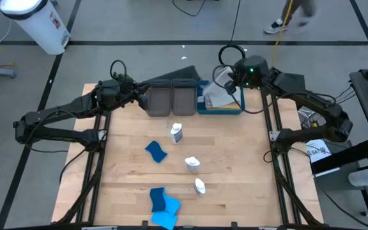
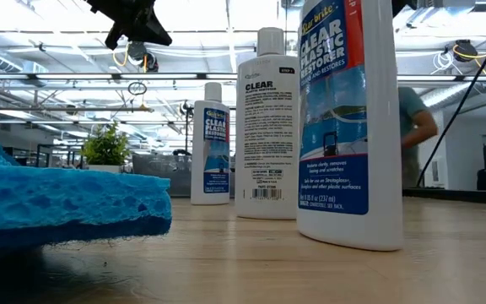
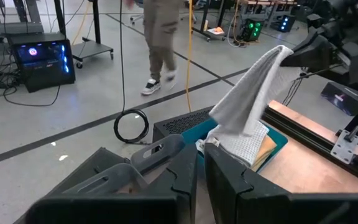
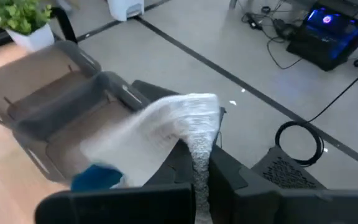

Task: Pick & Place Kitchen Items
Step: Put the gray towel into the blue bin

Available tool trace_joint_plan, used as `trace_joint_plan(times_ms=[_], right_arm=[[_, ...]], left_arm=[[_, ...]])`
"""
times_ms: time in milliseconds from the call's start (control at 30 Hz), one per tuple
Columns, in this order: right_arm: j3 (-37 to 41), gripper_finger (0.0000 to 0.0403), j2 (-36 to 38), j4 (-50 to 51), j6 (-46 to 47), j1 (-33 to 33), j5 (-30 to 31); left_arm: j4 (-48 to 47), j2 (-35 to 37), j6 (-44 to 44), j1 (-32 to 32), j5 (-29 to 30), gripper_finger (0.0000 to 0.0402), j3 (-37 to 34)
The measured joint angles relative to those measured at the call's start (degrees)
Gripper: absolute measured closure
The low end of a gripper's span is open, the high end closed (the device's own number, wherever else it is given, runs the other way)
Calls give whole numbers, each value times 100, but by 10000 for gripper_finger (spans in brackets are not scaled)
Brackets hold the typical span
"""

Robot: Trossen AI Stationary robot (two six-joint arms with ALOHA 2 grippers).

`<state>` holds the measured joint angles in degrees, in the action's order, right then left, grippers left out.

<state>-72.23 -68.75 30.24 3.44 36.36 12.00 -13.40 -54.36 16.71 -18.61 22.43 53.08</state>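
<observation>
My right gripper (image 1: pixel 225 80) is shut on a grey cloth (image 3: pixel 250 99) above the blue tray (image 1: pixel 230 108) at the table's far edge. An orange cloth (image 3: pixel 267 149) lies in that tray under the grey one. My left gripper (image 1: pixel 136 89) is shut and empty beside two grey trays (image 1: pixel 171 99). Three white bottles with blue labels (image 1: pixel 176 133) (image 1: pixel 192 163) (image 1: pixel 200 186) stand or lie mid-table. Blue sponges lie at mid-table (image 1: pixel 156 151) and near the front edge (image 1: pixel 163 203). My right gripper pinches the grey cloth's upper end (image 4: pixel 199 155) between its two fingers, coming from above and slanting down. The cloth hangs below the fingers in a slack drape. Its lower end (image 3: pixel 244 140) rests on the cloths in the blue tray.
A small green potted plant (image 4: pixel 17 18) stands beyond the grey trays. The low view shows the bottles (image 2: pixel 264 127) and a blue sponge (image 2: pixel 66 203) close up. A person (image 3: pixel 157 37) walks on the floor past the table's far edge.
</observation>
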Motion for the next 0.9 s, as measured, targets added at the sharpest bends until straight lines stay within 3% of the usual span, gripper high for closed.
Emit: trace_joint_plan(times_ms=[100, 333, 400, 467, 533, 667, 733, 800, 900], right_arm=[[-2, 403, 13, -390, 126, -48, -279], [-2, 403, -385, -1095, 809, -180, -3285], [-2, 403, -573, -1180, 844, -259, -3789], [-2, 403, -758, -1224, 848, -285, -3915], [-2, 403, -947, -1196, 825, -272, -3399], [186, 403, -1110, -750, 609, -258, -795], [513, 403, -1087, -804, 594, -258, 194], [942, 403, -1020, -929, 661, -241, 751], [1571, 403, -891, -1225, 869, -110, 1028]], left_arm=[[2, 1, 30, 0, -2, 369, 0], [4, 2, 28, 0, -6, 369, -2], [8, 2, 28, 0, -6, 369, 0], [21, 0, 28, 0, -6, 369, 0], [21, 2, 28, 0, -6, 369, -1], [35, 1, 33, 0, -6, 369, -1], [45, 1, 69, 0, -6, 369, 0], [45, 2, 117, 0, -6, 369, 0], [45, 1, 139, 0, -6, 369, -2]])
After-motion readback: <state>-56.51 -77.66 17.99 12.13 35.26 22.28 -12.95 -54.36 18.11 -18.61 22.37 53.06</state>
